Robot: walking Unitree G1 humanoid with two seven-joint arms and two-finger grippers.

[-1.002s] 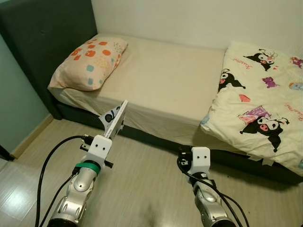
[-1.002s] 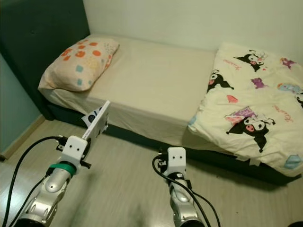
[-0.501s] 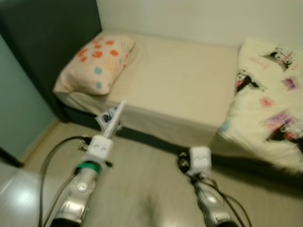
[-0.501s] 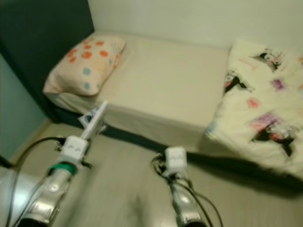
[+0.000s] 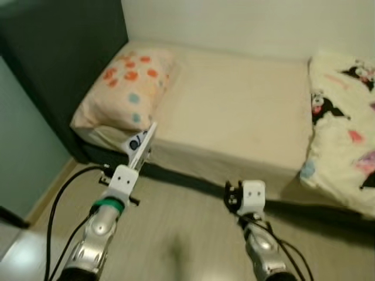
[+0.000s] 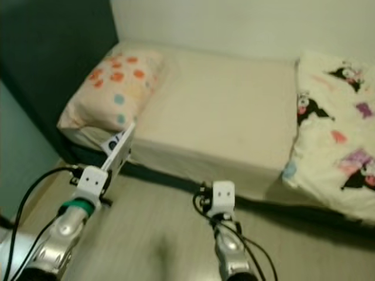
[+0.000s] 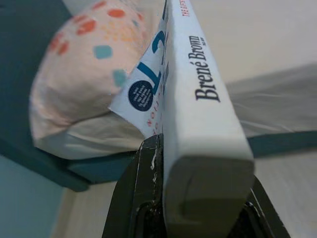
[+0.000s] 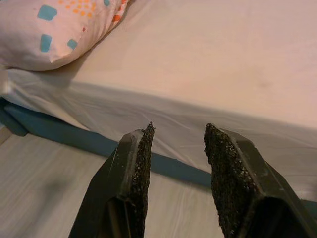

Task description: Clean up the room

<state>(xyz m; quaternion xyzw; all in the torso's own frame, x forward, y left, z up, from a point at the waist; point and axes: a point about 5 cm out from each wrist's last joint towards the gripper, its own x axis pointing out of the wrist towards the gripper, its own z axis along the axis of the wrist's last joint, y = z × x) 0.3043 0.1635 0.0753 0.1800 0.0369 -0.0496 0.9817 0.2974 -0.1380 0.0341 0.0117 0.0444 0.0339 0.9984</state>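
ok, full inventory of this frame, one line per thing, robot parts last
bed: 1, cream sheet, dark base, ahead against the wall
headboard: 1, dark, at the bed's left end
pillow: 1, peach with orange and blue spots, on the bed by the headboard
duvet: 1, cream with cartoon prints, on the bed's right part
book: 1, white, clamped in the left gripper
floor: pale wood
left gripper: shut on the book, raised before the pillow
right gripper: open, empty, low before the bed

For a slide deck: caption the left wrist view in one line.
Left end effector grips a white book near the spotted pillow on the bed.
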